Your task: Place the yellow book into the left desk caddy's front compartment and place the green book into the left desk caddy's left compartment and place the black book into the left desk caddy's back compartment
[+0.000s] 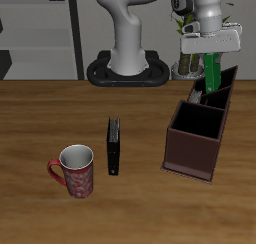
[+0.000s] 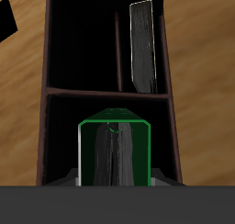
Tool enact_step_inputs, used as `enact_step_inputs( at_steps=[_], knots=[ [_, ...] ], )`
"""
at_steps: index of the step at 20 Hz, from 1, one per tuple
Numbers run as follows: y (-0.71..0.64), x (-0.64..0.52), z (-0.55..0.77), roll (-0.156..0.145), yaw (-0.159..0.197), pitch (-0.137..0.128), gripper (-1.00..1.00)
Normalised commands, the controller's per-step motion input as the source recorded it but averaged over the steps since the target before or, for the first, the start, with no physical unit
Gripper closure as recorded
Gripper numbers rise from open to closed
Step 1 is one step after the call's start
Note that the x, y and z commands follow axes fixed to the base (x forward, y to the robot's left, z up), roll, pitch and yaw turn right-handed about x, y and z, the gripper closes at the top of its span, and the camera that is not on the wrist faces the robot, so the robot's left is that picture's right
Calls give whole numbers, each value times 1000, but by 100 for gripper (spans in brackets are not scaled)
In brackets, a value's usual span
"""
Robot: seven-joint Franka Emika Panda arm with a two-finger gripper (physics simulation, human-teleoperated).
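Note:
My gripper (image 1: 213, 56) is shut on the bright green book (image 1: 214, 76) and holds it upright over the far end of the left desk caddy (image 1: 192, 148), a dark maroon-brown box with dividers. In the wrist view the green book (image 2: 115, 152) hangs above a compartment of the caddy (image 2: 44, 90). A greyish, pale yellow book (image 2: 142, 46) stands on edge in another compartment beyond a divider. The black book (image 1: 115, 146) stands upright on the table near the middle, apart from the caddy.
A red patterned mug (image 1: 76, 171) stands near the table's front edge, beside the black book. The robot's base (image 1: 128, 70) is at the table's back. A leafy green plant (image 1: 184, 30) stands behind the caddy.

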Motion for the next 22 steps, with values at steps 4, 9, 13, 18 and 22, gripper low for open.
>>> enact_step_inputs(
  at_steps=[4, 9, 13, 18, 22],
  knots=[
    [59, 107, -227, 6, 42, 40, 100],
    [64, 90, -299, 16, 18, 74, 100],
    [75, 80, -206, 96, -23, 125, -100],
    [-78, 75, -38, -6, -30, 35, -100],
    [-45, 26, 22, -15, 17, 1, -100]
  ],
)
